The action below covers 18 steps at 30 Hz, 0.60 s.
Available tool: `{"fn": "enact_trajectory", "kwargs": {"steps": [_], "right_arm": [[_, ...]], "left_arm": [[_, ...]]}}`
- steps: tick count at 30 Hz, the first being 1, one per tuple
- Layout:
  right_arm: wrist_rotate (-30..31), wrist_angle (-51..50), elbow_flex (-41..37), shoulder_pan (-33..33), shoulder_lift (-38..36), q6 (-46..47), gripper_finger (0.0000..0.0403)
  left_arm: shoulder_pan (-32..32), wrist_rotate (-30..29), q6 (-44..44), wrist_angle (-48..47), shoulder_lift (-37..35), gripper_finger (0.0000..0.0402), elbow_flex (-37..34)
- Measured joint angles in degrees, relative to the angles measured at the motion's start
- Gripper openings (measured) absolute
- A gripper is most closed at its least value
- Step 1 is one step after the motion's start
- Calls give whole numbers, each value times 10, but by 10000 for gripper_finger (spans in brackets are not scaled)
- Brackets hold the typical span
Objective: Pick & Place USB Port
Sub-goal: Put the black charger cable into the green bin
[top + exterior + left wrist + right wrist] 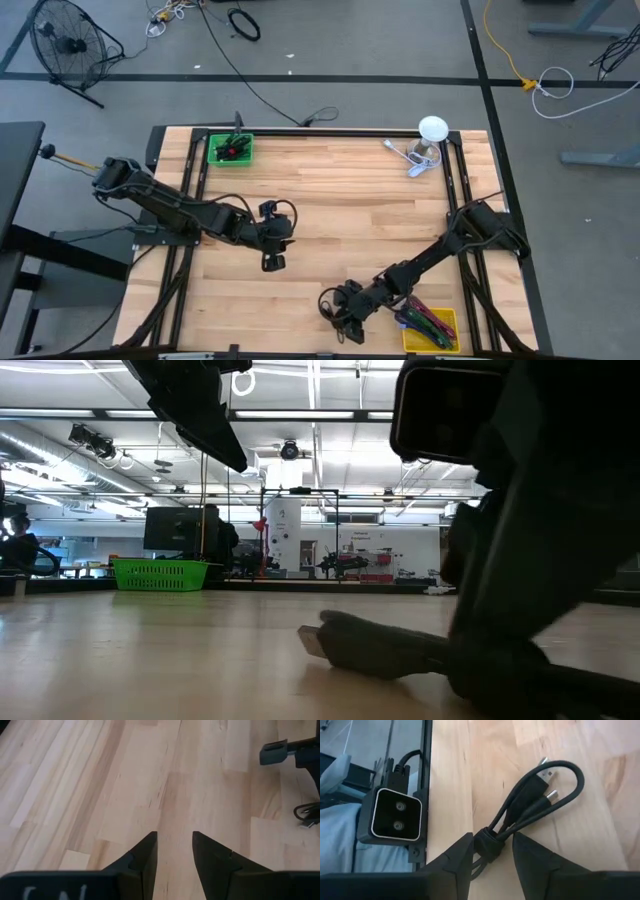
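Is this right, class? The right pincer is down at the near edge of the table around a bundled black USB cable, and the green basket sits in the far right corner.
Not quite. The green basket sits in the far left corner, as the high view shows. The rest holds: the right pincer is around the bundled black USB cable at the near edge.

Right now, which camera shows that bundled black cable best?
The right wrist view: the coiled black USB cable lies between the right end effector's fingers, both plugs showing. The high view gives only a dark speck there; in the low and left wrist views I cannot make it out.
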Motion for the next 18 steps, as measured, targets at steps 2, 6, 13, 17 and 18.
{"fn": "enact_trajectory", "kwargs": {"steps": [2, 6, 13, 17, 18], "right_arm": [[0, -3, 0, 0, 0, -7, 139], [0, 1, 0, 0, 8, -6, 132], [10, 9, 22, 4, 53, 4, 113], [15, -15, 39, 4, 60, -19, 41], [13, -15, 41, 4, 61, -20, 24]], "left_arm": [[0, -1, 0, 0, 0, 126, 0], [0, -1, 0, 0, 0, 126, 0], [0, -5, 0, 0, 0, 126, 0], [0, -5, 0, -1, 0, 126, 0], [0, -5, 0, -1, 0, 126, 0]]}}
